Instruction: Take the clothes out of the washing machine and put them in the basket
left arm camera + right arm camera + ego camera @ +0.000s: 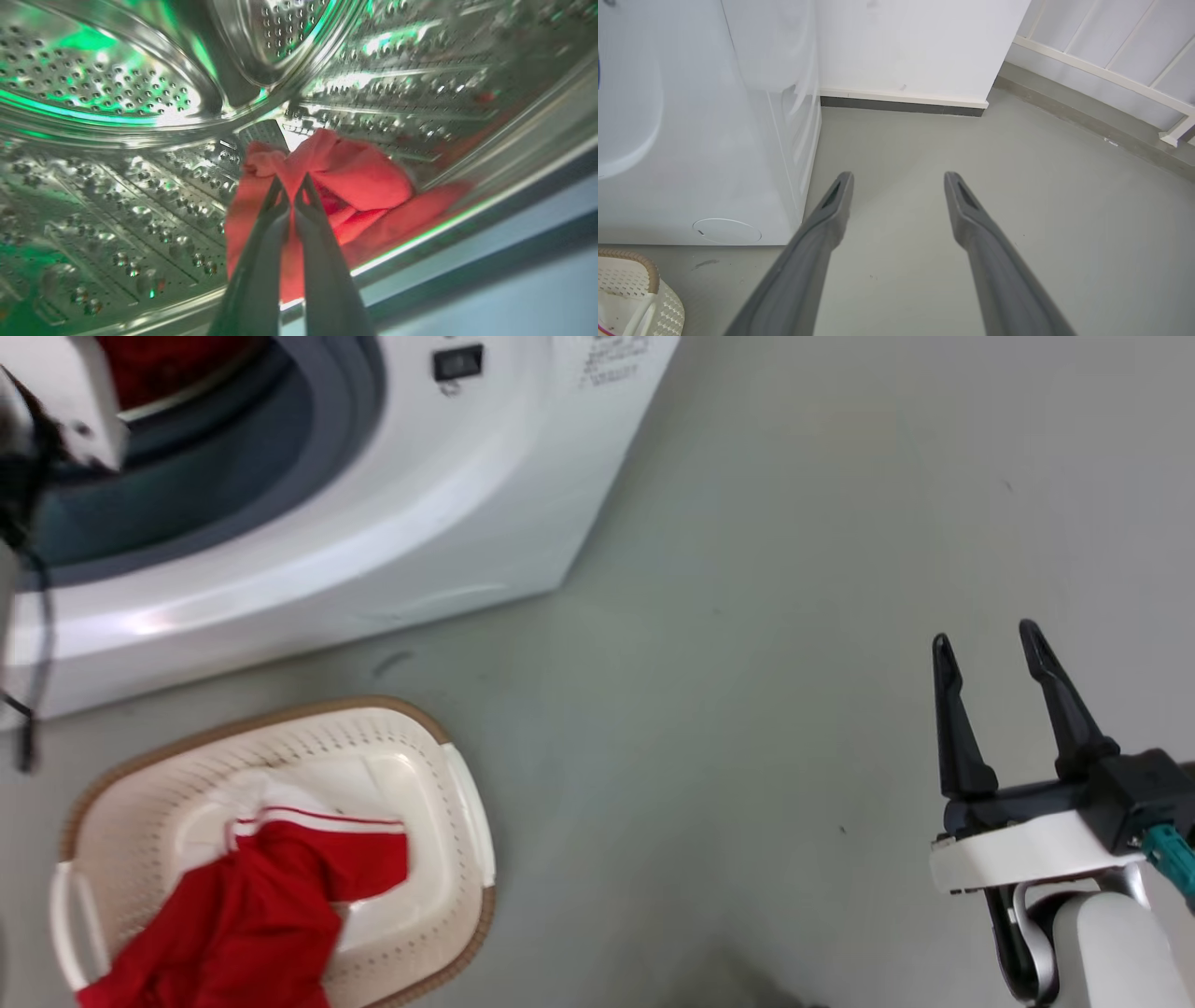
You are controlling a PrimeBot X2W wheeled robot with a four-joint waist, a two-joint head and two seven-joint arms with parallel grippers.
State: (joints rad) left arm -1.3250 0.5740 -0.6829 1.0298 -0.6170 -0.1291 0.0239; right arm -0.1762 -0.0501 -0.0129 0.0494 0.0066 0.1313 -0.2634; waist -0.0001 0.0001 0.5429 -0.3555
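Two red items for you to log, held in separate places. Item one: the red-and-white garment (252, 905) lies in the basket (467, 831), heaped toward its near left end, with a fold spilling over that rim and its white-striped band toward the basket's middle. The basket stands on the floor (747, 616) just in front of the washing machine (420, 523), near its front lower edge but not touching it. Item two: the red garment (359, 177) is inside the steel drum (93, 84), bunched close to the drum's front lip; from the head view you see a patch of it through the grey-rimmed porthole. The left gripper (292, 179) reaches into the drum with its two fingers drawn together and their tips pinching a raised fold of the red garment, the cloth hanging down on both sides of them. The left forearm (65, 401) enters the porthole at its left edge. The right gripper (985, 635) hovers over bare floor, well apart from the basket and to the right of the machine's front corner, with its fingers spread wide and nothing between them. From the right wrist view you see the machine's white side panel beyond the left fingertip.
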